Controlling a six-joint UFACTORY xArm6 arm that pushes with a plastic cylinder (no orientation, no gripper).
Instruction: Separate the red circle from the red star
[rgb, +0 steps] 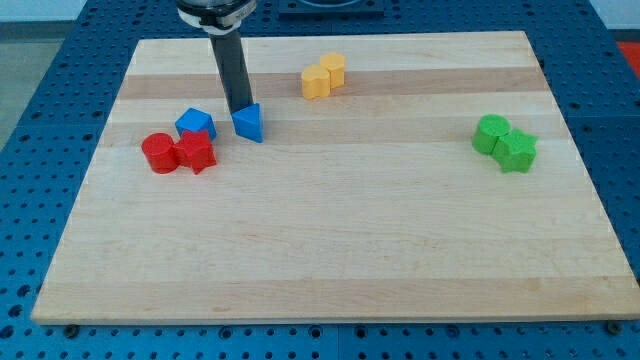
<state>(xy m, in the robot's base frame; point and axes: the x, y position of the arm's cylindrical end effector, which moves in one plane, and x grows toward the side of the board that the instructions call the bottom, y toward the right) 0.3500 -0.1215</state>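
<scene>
The red circle (157, 152) and the red star (196, 152) sit touching side by side at the view's left, the circle on the left. My tip (240, 109) stands just behind a blue triangle (249, 123), up and to the right of the red star, and apart from both red blocks. A second blue block (195, 124) lies just above the red star, close to it.
Two yellow blocks (323, 76) sit together near the view's top centre. Two green blocks (505, 143) sit together at the view's right. The wooden board (330, 250) lies on a blue perforated table.
</scene>
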